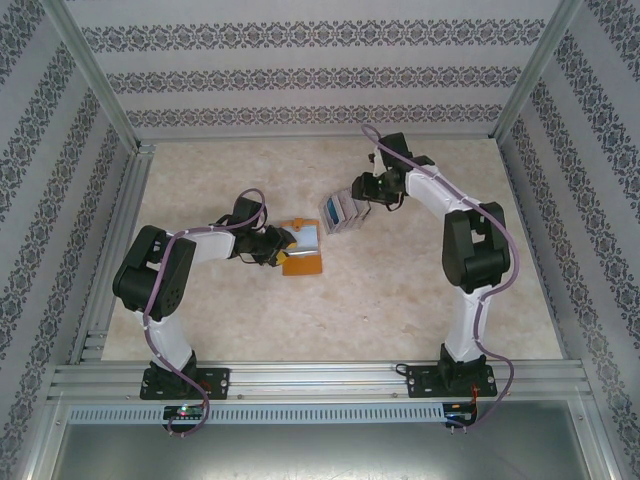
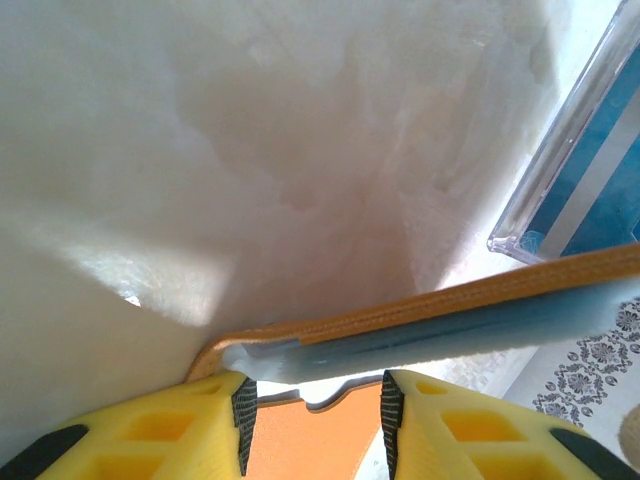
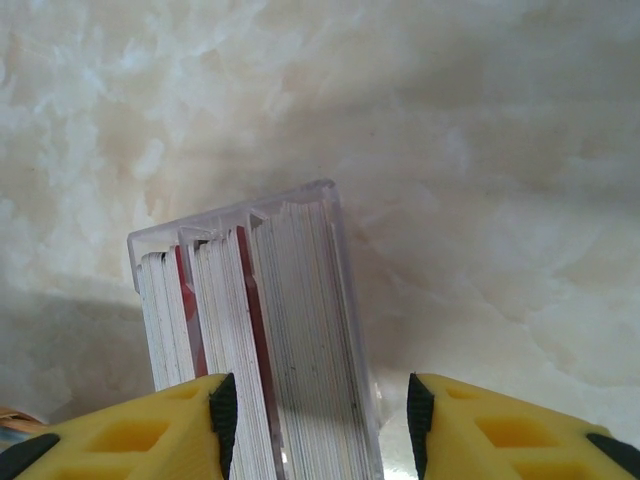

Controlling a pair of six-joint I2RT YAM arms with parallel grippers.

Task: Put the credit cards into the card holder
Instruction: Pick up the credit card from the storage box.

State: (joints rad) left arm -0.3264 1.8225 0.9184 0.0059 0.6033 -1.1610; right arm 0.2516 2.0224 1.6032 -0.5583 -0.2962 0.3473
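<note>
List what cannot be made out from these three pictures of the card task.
- Right wrist view: the number of credit cards in the clear case, and their print. They show edge-on, partly behind the right gripper.
- Left wrist view: whether the card holder's pockets hold anything. It shows edge-on and is cut off at the right edge.
- Top view: the same pockets, too small to read.

Surface: pale marbled beige, under and around the right hand.
Clear case: transparent plastic, standing on the surface just ahead of the right hand, offset toward its left finger.
Walls: banded floral wallpaper, well beyond the right hand.
Frame rails: aluminium, well behind it.
</note>
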